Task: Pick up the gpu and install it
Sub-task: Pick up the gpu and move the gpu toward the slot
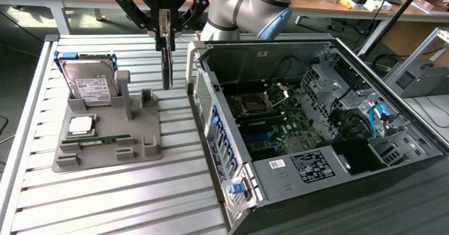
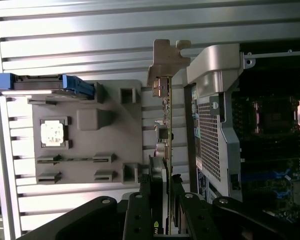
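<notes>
My gripper is shut on the gpu, a thin dark card that hangs edge-on and upright below the fingers. It is lifted above the slatted table, between the grey holder and the rear wall of the open computer case. In the wrist view the gpu runs away from my gripper, ending in its silvery metal bracket. The motherboard lies exposed inside the case.
The grey holder carries a hard drive in a blue caddy, a square processor and a green memory stick. The case's upright walls stand close to the card. A cluttered workbench runs behind the table.
</notes>
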`<action>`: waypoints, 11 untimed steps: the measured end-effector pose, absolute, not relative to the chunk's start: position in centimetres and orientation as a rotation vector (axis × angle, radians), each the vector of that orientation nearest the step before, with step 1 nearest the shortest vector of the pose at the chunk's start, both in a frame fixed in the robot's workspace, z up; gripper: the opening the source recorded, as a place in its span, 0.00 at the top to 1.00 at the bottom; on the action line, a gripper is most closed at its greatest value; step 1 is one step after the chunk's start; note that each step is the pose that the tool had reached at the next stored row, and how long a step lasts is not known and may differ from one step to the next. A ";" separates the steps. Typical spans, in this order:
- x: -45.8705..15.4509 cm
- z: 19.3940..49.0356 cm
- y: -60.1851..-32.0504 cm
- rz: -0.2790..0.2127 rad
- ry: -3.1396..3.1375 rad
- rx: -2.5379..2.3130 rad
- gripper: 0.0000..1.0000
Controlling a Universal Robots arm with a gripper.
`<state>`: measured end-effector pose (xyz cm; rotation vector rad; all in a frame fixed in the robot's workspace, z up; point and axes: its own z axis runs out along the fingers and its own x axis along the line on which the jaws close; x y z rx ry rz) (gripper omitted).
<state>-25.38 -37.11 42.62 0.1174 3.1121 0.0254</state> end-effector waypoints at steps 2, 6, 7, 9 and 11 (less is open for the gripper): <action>-25.3 42.6 -37.1 0.024 3.112 0.117 0.73; -25.1 42.6 -37.1 0.022 3.112 0.117 0.73; -25.1 42.6 -37.1 0.022 3.112 0.117 0.73; -25.0 42.6 -37.1 0.021 3.112 0.117 0.73; -25.0 42.6 -37.1 0.020 3.112 0.117 0.73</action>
